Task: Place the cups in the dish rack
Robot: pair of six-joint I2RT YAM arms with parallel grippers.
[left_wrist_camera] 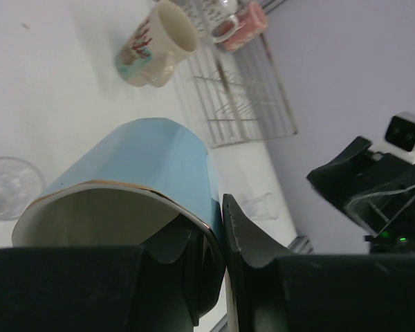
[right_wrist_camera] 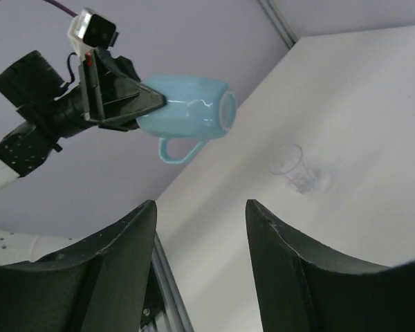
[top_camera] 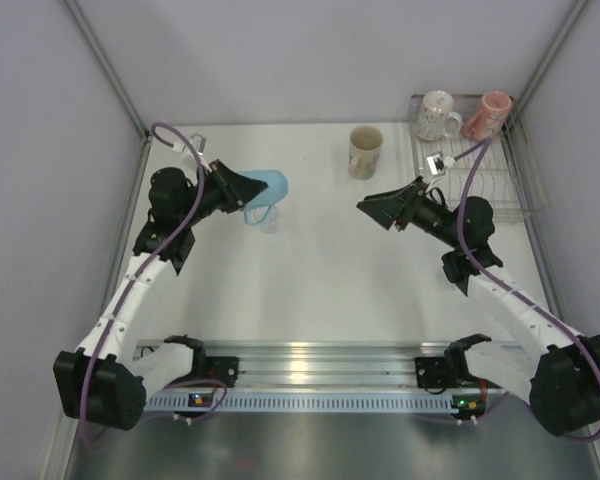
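Gripping the light blue mug (top_camera: 268,187) by its rim, the left gripper (top_camera: 248,186) holds it raised and sideways, near what looks like a clear glass (top_camera: 269,222). The right gripper (top_camera: 364,207) gapes empty. The cream mug (top_camera: 365,152) stands beside the dish rack (top_camera: 500,195); the white mug (top_camera: 436,115) and pinkish-red mug (top_camera: 488,113) sit inside.

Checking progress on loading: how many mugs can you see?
4. Two are in the dish rack: a white patterned mug and a pink mug. A cream mug stands on the table, and the left arm's fingers hold the light blue mug.

One blue mug (top_camera: 270,185), three other mugs (top_camera: 365,152), one dish rack (top_camera: 495,185), one glass (left_wrist_camera: 10,187), two arms (top_camera: 140,280)
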